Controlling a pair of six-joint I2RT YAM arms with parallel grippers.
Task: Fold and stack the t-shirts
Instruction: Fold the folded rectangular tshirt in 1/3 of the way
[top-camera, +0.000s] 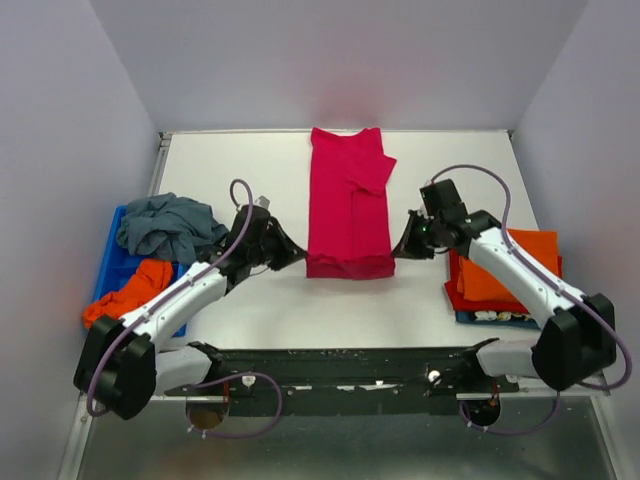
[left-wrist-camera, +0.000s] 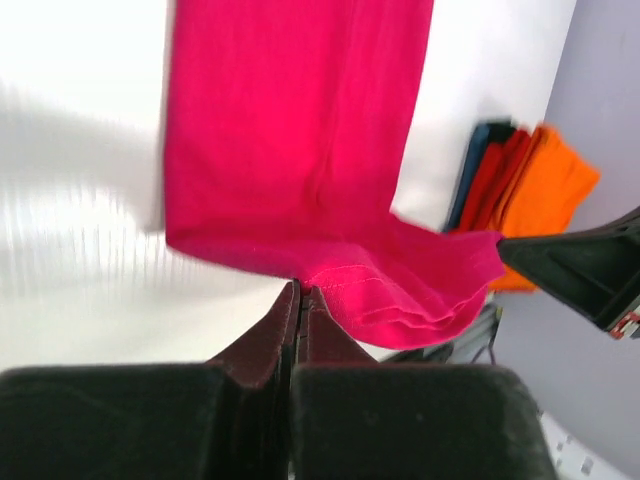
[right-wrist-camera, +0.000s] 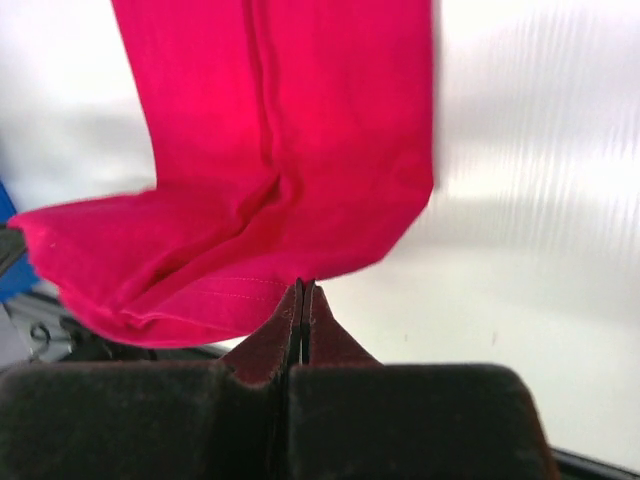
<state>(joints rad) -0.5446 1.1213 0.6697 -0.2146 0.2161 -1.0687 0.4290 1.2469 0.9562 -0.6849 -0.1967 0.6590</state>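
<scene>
A magenta t-shirt (top-camera: 348, 200) lies folded into a long strip down the middle of the white table, with one sleeve flap folded over at the far end. My left gripper (top-camera: 298, 254) is shut on the near left corner of its hem; in the left wrist view the closed tips (left-wrist-camera: 300, 291) pinch the hem of the shirt (left-wrist-camera: 300, 130). My right gripper (top-camera: 399, 249) is shut on the near right corner; its closed tips (right-wrist-camera: 302, 288) pinch the shirt (right-wrist-camera: 290, 150). The near hem is raised slightly off the table.
A stack of folded shirts, orange on top (top-camera: 512, 262), sits at the right edge and also shows in the left wrist view (left-wrist-camera: 535, 185). A blue bin (top-camera: 112, 262) at the left holds a crumpled grey-blue shirt (top-camera: 170, 225) and an orange one (top-camera: 135, 290).
</scene>
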